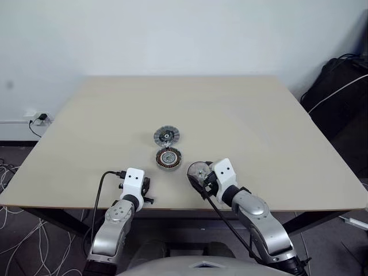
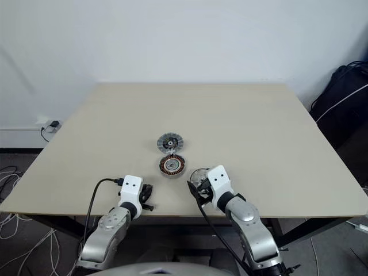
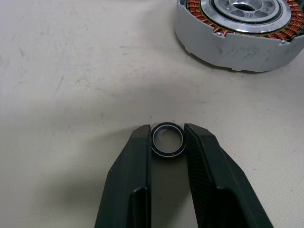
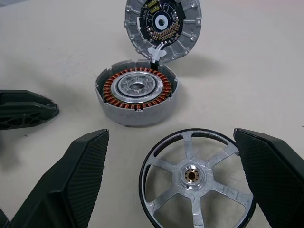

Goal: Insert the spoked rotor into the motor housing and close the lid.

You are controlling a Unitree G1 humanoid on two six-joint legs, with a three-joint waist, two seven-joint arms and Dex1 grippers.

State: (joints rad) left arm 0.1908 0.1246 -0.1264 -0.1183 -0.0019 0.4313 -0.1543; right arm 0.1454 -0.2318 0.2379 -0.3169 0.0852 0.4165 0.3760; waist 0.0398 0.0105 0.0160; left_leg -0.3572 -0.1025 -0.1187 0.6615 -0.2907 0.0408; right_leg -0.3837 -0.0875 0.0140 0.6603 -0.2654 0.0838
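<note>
The spoked rotor (image 4: 197, 183), a wheel with a dark rim and silver spokes, sits on the table between the wide-apart fingers of my open right gripper (image 4: 170, 134). Just beyond it stands the motor housing (image 4: 137, 90), a grey round cup ringed with copper windings. The lid (image 4: 161, 26), a ribbed grey disc with a circuit board inside, lies open behind the housing, joined to it by a white tab. Near the table's front edge, my left gripper (image 3: 167, 129) is shut on a small dark ring (image 3: 168, 151) resting on the tabletop.
The beige table (image 1: 259, 126) extends far behind and to both sides of the parts. A black bag (image 1: 339, 98) stands on the floor off the right edge. Cables and a wall socket (image 1: 40, 119) are at the left.
</note>
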